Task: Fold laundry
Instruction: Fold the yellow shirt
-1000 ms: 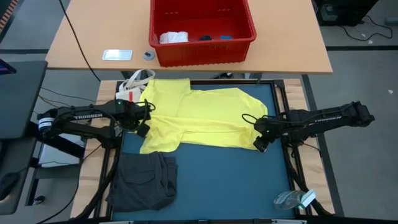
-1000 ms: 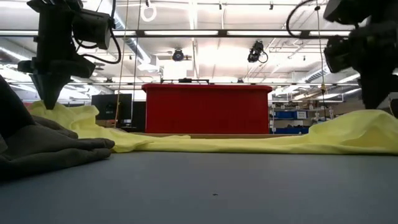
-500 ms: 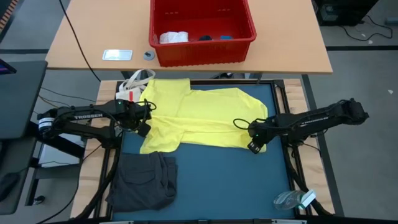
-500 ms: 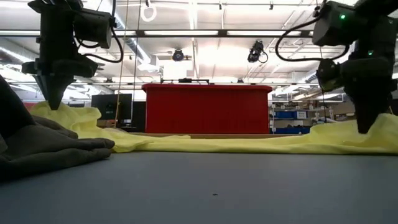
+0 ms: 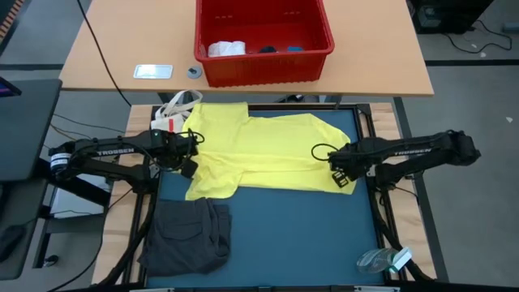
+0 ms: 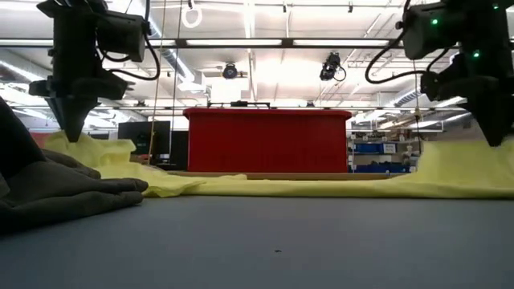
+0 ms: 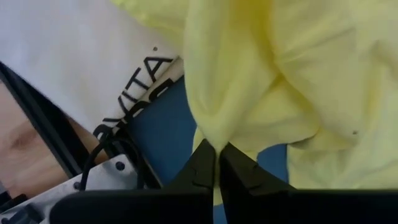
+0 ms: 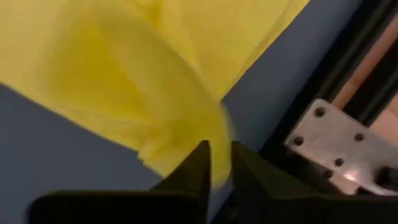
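Blue matting covers the worktop (image 5: pixel 276 235), framed by a dark rail, with a wooden table (image 5: pixel 105 49) beyond its far edge carrying a red plastic basket (image 5: pixel 263 71) that holds a white cloth (image 5: pixel 225 49) and a small blue piece (image 5: pixel 293 49). Across the far half of the worktop lies the yellow T-shirt (image 5: pixel 268 154), spread from the far left corner toward the right edge, rumpled and partly doubled over itself. At the shirt's left edge the left gripper (image 5: pixel 186 165) is clenched on a pinch of the yellow cloth; the left wrist view shows its 2 fingers (image 7: pixel 202 168) pressed together with a fold of fabric gathered between their tips. At the shirt's right edge, near the right rail, the right gripper (image 5: pixel 341 179) has its 2 fingers (image 8: pixel 194 169) drawn close around a bunched yellow fold, grasping the hem well above the mat. In the low view both grippers stand tips down with the cloth raised in a small peak at each. A dark grey garment (image 5: pixel 188 235) lies crumpled at the near left corner, apart from the shirt. A small white bag (image 5: pixel 174 109) with strap handles sits at the far left corner, touching the shirt. A clear plastic piece (image 5: pixel 383 259) rests on the near right corner.
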